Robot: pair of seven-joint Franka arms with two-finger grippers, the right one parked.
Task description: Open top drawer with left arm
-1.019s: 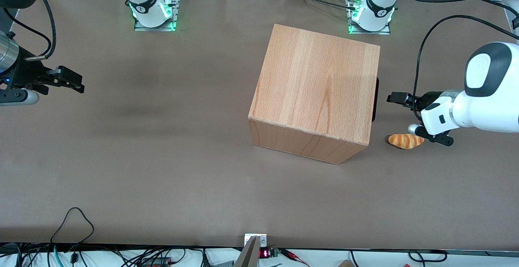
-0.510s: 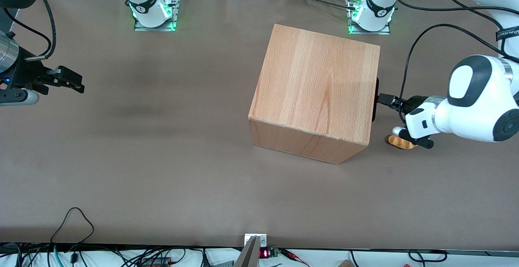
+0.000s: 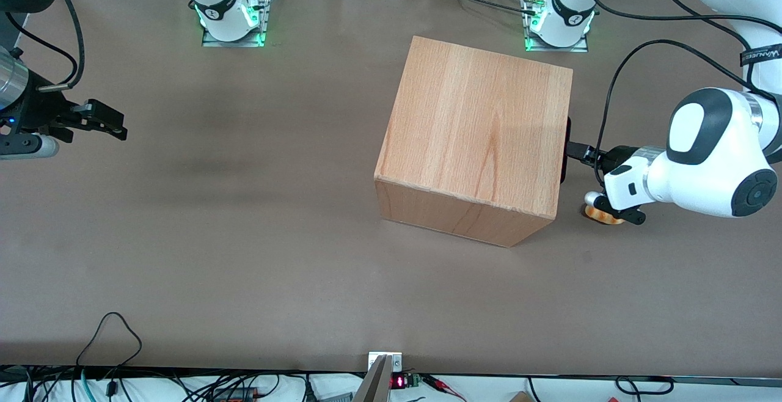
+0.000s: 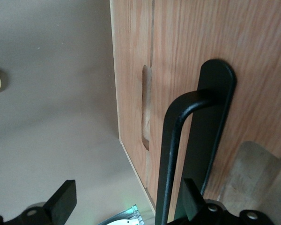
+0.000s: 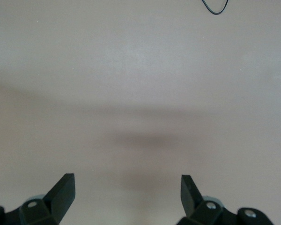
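wrist view shows my gripper point(image 4: 126, 201) spread wide around the black handle point(image 4: 196, 140), not yet clamped; the top drawer point(image 4: 234, 42) sits flush in the cabinet point(image 3: 476, 139), so all pulling remains.

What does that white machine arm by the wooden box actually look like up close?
The left arm is glossy white with bulbous rounded joints, capped by black round covers. Black cables loop along it, and a black band with lettering rings an upper segment. At its tip sits a black two-finger pincer, reaching the black handle on the top drawer; its fingers stand apart.
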